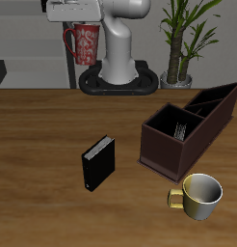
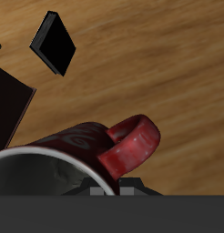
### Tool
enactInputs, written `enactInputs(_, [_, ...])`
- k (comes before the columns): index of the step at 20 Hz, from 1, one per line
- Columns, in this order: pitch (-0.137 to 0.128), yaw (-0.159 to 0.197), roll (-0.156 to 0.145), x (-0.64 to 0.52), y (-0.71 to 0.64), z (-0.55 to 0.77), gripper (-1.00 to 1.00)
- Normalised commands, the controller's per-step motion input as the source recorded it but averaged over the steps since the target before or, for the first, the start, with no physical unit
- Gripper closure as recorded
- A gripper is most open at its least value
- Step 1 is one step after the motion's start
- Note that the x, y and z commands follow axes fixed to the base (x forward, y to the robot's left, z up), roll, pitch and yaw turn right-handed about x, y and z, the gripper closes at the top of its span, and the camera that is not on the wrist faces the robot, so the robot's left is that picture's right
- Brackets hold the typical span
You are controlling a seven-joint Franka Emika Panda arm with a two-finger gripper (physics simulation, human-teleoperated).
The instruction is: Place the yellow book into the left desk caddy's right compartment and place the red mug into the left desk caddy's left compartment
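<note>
We see the red mug [image 1: 84,43] lifted high above the table [image 1: 43,135], far back beside the robot base, hanging under the gripper [image 1: 76,21]. The wrist view fills with the mug's rim and loop handle; the pincer appears to be pinching the mug at its rim, though only the fingertips show at the bottom of the view, so we judge this from the mug hanging in the air.

Progress: the caddy [image 1: 183,125] stands well apart from the mug, nearer the front edge. Something thin and pale seems to lie in its wide low-walled section, which may be the yellow book, but the render is too coarse to be sure. We judge the book step likely done and the mug step underway: carry to the caddy's taller sloped end, lower, release.

Count: one red mug, one cream mug [image 1: 198,196] near the front edge, one caddy, one black book [image 1: 97,164] upright mid-table, one potted plant [image 1: 183,39] at the back.
</note>
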Motion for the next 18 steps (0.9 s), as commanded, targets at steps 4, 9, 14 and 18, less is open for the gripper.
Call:
enactInputs(4, [-0.034, -0.05, 0.035, -0.29, 0.2, 0.0, 1.0])
enactInputs(9, [-0.004, -0.016, 0.004, -0.17, 0.3, -0.12, 1.0])
enactInputs(14, [-0.004, -0.019, 0.004, -0.09, 0.21, -0.12, 1.0])
enactInputs(18, [0.018, -0.015, 0.018, -0.09, 0.25, -0.18, 1.0])
